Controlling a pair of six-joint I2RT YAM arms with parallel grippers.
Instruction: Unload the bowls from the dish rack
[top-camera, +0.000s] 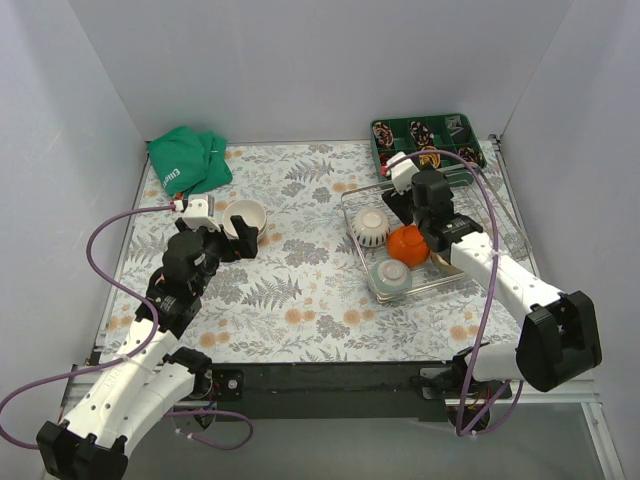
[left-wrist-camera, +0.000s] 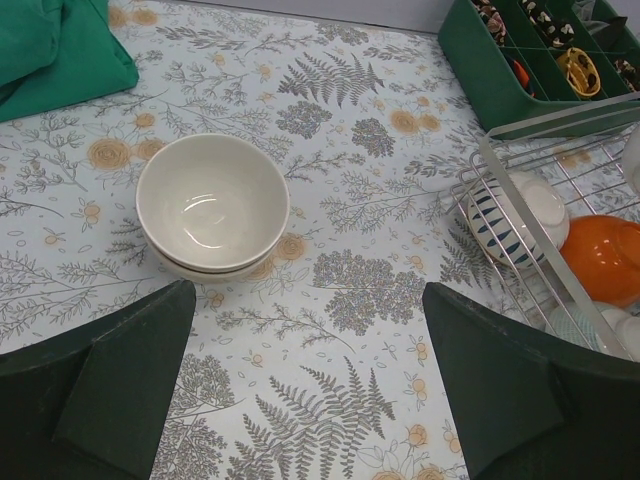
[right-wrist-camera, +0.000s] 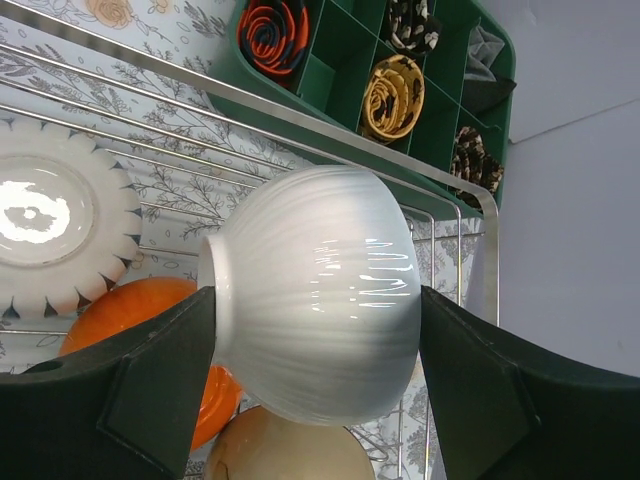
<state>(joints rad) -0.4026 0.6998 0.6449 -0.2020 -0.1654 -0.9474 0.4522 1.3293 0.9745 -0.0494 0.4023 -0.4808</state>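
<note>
A white ribbed bowl lies on its side between the two fingers of the right hand, which are spread wide and pressed against its opposite flanks, so the hand is clamped on it. It is held up over the dish rack, close to the far rail. Just beneath it in the right wrist view are an orange bowl and the top of a beige bowl. To one side a white bowl with dark stripes rests upside down on the wires, foot up. From overhead a pale green bowl sits at the near end of the rack, close beside the orange one. The rack stands on the right half of the bench, which has a fern-and-flower print. Just beyond its far end is a green compartment tray with small items in its sections.

Across on the left half, well apart from the rack, two cream bowls stand upright, nested one in the other. The left hand hovers just on the near side of them, its fingers wide apart with nothing between them. A crumpled green cloth lies in the far left corner
</note>
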